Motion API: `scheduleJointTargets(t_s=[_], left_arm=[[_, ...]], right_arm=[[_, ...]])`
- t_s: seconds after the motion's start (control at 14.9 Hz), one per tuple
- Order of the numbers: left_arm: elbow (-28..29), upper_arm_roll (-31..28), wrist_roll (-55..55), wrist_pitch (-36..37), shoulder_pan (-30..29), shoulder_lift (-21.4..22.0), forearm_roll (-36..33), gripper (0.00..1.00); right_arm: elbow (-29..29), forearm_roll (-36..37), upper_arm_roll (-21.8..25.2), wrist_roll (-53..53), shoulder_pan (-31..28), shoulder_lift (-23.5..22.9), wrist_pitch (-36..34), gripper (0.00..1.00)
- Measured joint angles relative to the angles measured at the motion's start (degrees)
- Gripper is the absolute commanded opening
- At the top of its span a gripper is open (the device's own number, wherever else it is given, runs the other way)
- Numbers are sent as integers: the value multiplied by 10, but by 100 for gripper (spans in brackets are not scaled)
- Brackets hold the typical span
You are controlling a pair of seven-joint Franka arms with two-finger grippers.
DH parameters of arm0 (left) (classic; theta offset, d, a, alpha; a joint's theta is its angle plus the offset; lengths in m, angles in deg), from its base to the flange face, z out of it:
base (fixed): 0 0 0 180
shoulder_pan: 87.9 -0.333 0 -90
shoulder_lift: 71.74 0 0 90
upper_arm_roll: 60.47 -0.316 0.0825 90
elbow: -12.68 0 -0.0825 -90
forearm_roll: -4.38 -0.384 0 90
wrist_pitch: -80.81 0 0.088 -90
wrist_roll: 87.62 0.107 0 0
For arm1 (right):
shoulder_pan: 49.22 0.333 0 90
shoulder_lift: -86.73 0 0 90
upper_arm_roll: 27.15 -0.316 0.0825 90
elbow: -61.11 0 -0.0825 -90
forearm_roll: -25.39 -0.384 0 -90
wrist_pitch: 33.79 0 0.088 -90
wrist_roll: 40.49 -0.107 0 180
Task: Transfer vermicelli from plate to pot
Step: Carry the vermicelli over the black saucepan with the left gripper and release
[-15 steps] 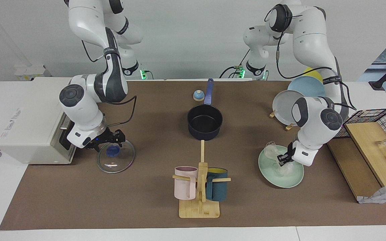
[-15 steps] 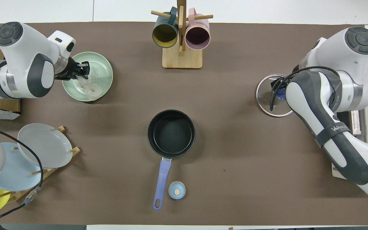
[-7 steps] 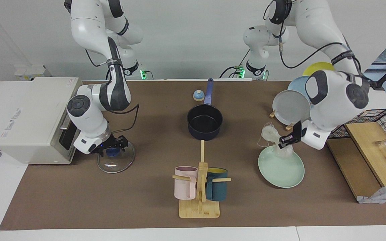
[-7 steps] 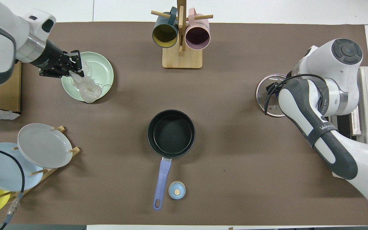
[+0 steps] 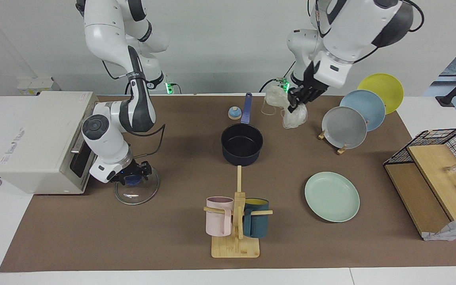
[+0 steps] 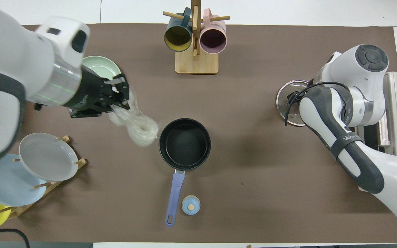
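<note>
My left gripper [image 5: 296, 99] is shut on the vermicelli [image 5: 292, 114], a loose white bundle that hangs below it, high in the air. In the overhead view the left gripper [image 6: 117, 97] and the vermicelli [image 6: 137, 126] are over the mat between the plate and the pot, close to the pot's rim. The mint-green plate [image 5: 332, 196] lies bare; my left arm partly covers the plate [image 6: 99, 64] from above. The navy pot [image 5: 242, 143] has nothing in it, and its blue handle [image 5: 246, 107] points toward the robots. My right gripper [image 5: 133, 175] is down at the blue knob of a glass lid [image 5: 137, 190].
A wooden mug rack [image 5: 236, 237] with a pink and a teal mug stands farther from the robots than the pot. A rack with grey [image 5: 343, 127], light blue and yellow plates is at the left arm's end. A small blue cap [image 5: 234, 113] lies beside the pot handle. A white appliance [image 5: 34, 138] stands beside the lid.
My left gripper has lifted the vermicelli off the plate and carried it up and toward the pot. The plate is now bare. My right gripper has settled lower at the lid's knob.
</note>
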Motion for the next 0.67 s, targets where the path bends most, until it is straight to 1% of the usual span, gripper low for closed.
scheduleJointTargets(t_s=[0.13, 0.27, 0.4, 0.67], left_arm=[[96, 1, -9, -83, 41, 23, 8, 0], [180, 2, -9, -148, 69, 36, 17, 0], [224, 2, -9, -195, 82, 27, 25, 0], [255, 0, -6, -276, 86, -22, 26, 0]], right_arm=[[0, 0, 0, 5, 0, 0, 0, 71], [1, 0, 0, 10, 0, 0, 0, 66], [1, 0, 0, 18, 0, 0, 0, 62], [1, 0, 0, 26, 0, 0, 0, 62]])
